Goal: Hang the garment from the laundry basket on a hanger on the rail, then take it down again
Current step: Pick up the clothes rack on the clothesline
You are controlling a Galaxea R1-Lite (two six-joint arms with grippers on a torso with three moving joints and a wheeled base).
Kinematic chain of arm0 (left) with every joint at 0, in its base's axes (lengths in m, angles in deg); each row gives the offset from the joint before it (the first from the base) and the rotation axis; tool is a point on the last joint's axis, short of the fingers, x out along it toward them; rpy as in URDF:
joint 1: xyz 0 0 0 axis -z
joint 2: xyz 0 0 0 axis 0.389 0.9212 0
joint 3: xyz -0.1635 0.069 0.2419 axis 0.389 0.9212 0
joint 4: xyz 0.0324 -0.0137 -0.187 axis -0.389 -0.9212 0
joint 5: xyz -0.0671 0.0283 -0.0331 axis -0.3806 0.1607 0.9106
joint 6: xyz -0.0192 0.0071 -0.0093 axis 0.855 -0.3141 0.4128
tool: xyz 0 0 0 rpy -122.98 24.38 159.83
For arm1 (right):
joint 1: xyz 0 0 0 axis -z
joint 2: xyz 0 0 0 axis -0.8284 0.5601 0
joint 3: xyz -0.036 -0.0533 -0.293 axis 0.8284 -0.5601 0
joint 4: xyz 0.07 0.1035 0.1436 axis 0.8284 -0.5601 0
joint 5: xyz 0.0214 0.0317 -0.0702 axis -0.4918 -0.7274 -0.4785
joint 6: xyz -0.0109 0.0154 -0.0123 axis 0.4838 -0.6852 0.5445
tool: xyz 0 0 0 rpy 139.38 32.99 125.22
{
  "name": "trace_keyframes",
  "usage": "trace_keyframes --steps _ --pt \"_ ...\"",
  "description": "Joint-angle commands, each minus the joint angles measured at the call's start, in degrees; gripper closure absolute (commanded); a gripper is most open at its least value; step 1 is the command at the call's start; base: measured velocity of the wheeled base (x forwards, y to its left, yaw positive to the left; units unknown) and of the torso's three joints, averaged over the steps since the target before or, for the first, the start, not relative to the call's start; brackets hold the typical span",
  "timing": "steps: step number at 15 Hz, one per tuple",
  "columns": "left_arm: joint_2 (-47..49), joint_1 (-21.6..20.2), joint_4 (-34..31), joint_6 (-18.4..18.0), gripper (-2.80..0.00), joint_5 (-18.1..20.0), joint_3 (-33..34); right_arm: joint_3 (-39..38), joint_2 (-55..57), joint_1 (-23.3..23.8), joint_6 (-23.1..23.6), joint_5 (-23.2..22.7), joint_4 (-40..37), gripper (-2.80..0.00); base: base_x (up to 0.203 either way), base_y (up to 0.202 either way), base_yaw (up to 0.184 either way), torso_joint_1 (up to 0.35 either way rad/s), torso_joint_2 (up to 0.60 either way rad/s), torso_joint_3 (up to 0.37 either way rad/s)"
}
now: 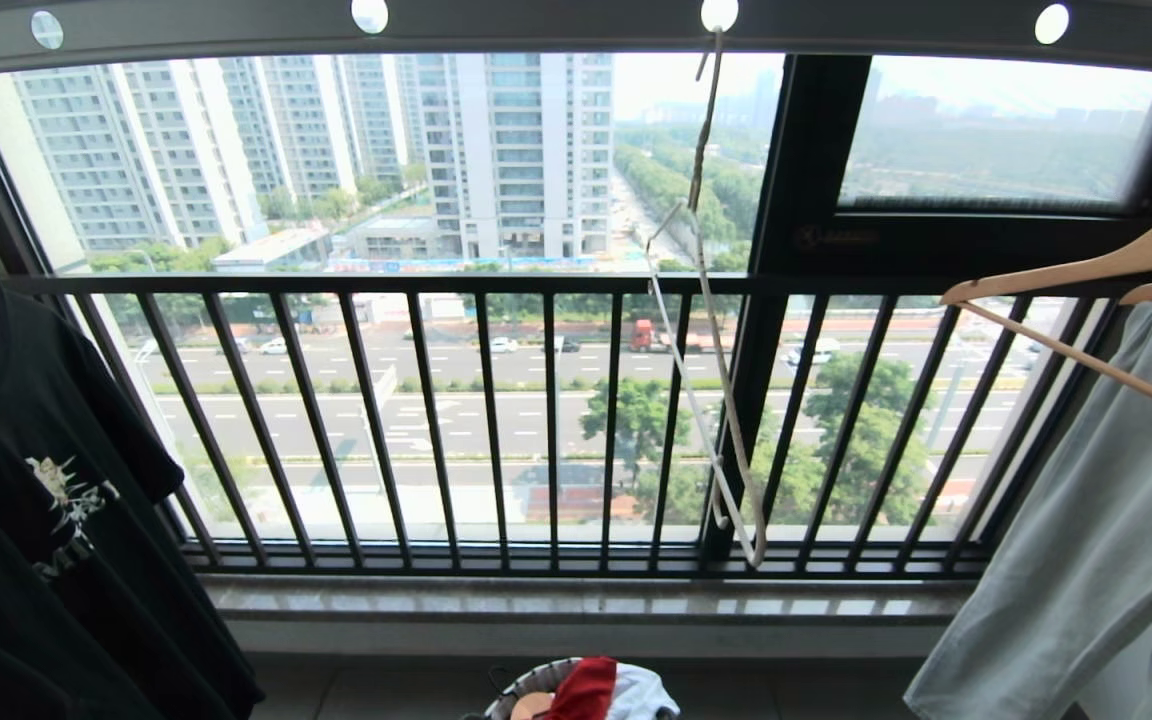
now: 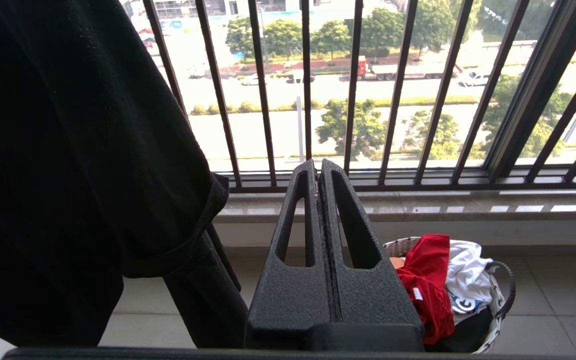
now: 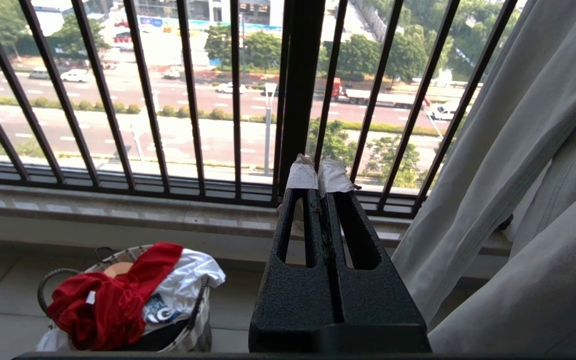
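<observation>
Laundry is seen heaped in the white woven basket (image 3: 188,320) on the tiled floor below the window sill, with the red T-shirt (image 3: 103,305) draped over its rim beside a white T-shirt (image 3: 183,280). The cream wire hanger (image 1: 711,400) is hung empty from the grey rail (image 1: 536,25) overhead. Both the left gripper (image 2: 318,167) and the right gripper (image 3: 318,172) are held closed and empty, clear of the basket.

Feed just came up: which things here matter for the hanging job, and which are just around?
For the job: red T-shirt, basket, wire hanger, rail.
Just around: black T-shirt, grey garment, wooden hangers, white T-shirt, railing bars.
</observation>
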Motion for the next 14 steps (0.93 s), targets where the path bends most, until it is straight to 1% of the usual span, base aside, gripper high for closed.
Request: trace_keyframes --steps 1,3,14 --pt "0.05 -0.05 -0.03 -0.07 0.0 0.0 0.04 -0.01 0.07 -0.02 -0.06 0.04 0.0 0.0 0.0 0.0 0.0 0.0 0.0 0.0" --pt "0.05 0.02 -0.03 0.01 0.0 0.0 0.0 -0.01 0.07 -0.02 -0.8 0.04 0.0 0.0 0.0 0.0 0.0 0.0 0.0 0.0" --pt "0.05 0.02 -0.03 0.01 0.0 0.0 0.0 0.08 0.07 -0.02 -1.73 0.13 -0.17 0.0 0.0 0.0 0.0 0.0 0.0 0.0"
